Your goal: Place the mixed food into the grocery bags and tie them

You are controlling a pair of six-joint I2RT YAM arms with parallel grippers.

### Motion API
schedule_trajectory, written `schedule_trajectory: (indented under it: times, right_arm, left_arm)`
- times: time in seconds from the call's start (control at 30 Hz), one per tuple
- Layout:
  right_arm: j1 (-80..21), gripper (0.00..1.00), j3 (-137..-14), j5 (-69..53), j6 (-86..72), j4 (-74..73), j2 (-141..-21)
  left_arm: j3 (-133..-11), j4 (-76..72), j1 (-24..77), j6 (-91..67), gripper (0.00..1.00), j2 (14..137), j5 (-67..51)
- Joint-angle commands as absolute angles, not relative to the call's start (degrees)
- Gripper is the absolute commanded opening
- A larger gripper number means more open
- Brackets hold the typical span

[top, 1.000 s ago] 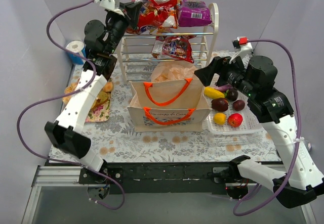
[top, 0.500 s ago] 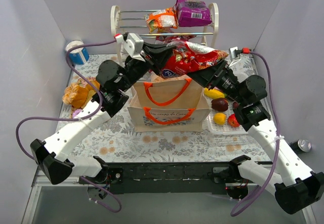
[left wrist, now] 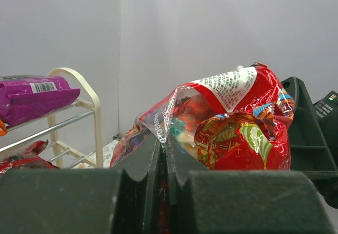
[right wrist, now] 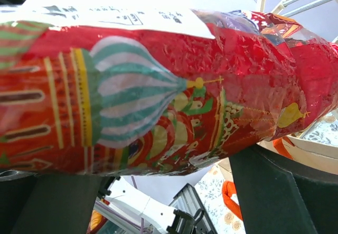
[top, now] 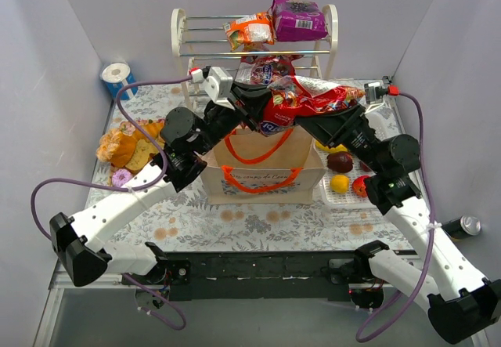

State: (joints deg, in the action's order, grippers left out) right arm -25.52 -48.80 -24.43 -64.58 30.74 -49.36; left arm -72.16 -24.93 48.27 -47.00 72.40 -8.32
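Observation:
A shiny red snack packet (top: 307, 99) hangs lengthwise above the beige canvas tote (top: 262, 173) with orange handles. My left gripper (top: 261, 109) is shut on the packet's left sealed edge; in the left wrist view the jaws (left wrist: 165, 157) pinch the clear seam of the packet (left wrist: 237, 131). My right gripper (top: 327, 124) is open beneath the packet's right half. In the right wrist view the packet (right wrist: 158, 81) lies across the spread fingers (right wrist: 274, 186). The peach plastic bag is hidden behind the packet. Fruit (top: 340, 182) lies on a white tray right of the tote.
A white rack (top: 332, 41) at the back holds a purple packet (top: 297, 19), an orange packet (top: 249, 30) and another red packet (top: 264, 69). Pastries (top: 125, 147) lie at the left, a tissue roll (top: 116, 77) at the back left, a can (top: 468, 225) at the right.
My left gripper has carried the red packet from the rack top down over the tote. My right arm rose and moved in under the packet's right end.

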Motion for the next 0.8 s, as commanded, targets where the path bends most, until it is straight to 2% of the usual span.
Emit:
schedule_trajectory:
  times: [0.0, 0.17, 0.33, 0.4, 0.43, 0.47, 0.53, 0.57, 0.63, 0.67, 0.7, 0.77]
  right_arm:
    - [-26.02, 0.99, -50.54, -24.79, -63.72, 41.57, -48.69]
    - [-26.02, 0.99, -48.78, -24.0, -66.0, 46.05, -49.04]
    - [-26.02, 0.98, -49.57, -23.47, -63.37, 44.73, -50.89]
    - [-26.02, 0.93, -48.35, -23.2, -63.46, 46.05, -51.33]
    - [-26.02, 0.89, -47.9, -23.38, -63.54, 48.06, -51.59]
    - [-26.02, 0.76, -47.55, -23.55, -63.54, 48.77, -51.85]
    - [-26.02, 0.61, -46.5, -23.47, -63.46, 49.65, -51.86]
    - [-26.02, 0.47, -46.06, -23.38, -63.2, 50.01, -51.68]
    - [-26.02, 0.32, -45.18, -22.68, -61.71, 49.84, -51.16]
    - [-26.02, 0.19, -45.09, -22.41, -60.92, 48.53, -50.37]
    - [-26.02, 0.13, -45.09, -22.06, -60.13, 47.38, -49.93]
    - [-26.01, 0.01, -45.52, -21.27, -56.79, 42.66, -48.61]
  left_arm:
    - [-69.79, -26.8, 49.04, -48.78, 0.0, 69.0, -10.71]
    - [-69.79, -23.21, 49.13, -48.61, 0.0, 69.96, -13.09]
    - [-68.47, -23.38, 50.01, -48.87, 0.0, 71.45, -22.05]
    - [-68.47, -23.73, 50.27, -50.0, 0.0, 72.42, -24.16]
    - [-68.38, -23.82, 50.36, -50.44, 0.0, 72.68, -26.0]
    - [-68.47, -24.17, 50.45, -51.15, 0.0, 72.95, -26.36]
    - [-68.12, -24.34, 50.45, -51.5, 0.0, 73.12, -26.63]
    - [-67.94, -24.26, 50.54, -51.5, 0.0, 73.13, -26.28]
    - [-67.59, -23.82, 50.54, -51.5, 0.0, 72.6, -25.41]
    - [-67.67, -23.04, 50.45, -51.42, 0.0, 72.42, -24.7]
    - [-67.76, -22.33, 50.45, -50.98, 0.01, 72.25, -23.91]
    - [-68.55, -18.92, 50.45, -50.28, 0.24, 71.28, -19.28]
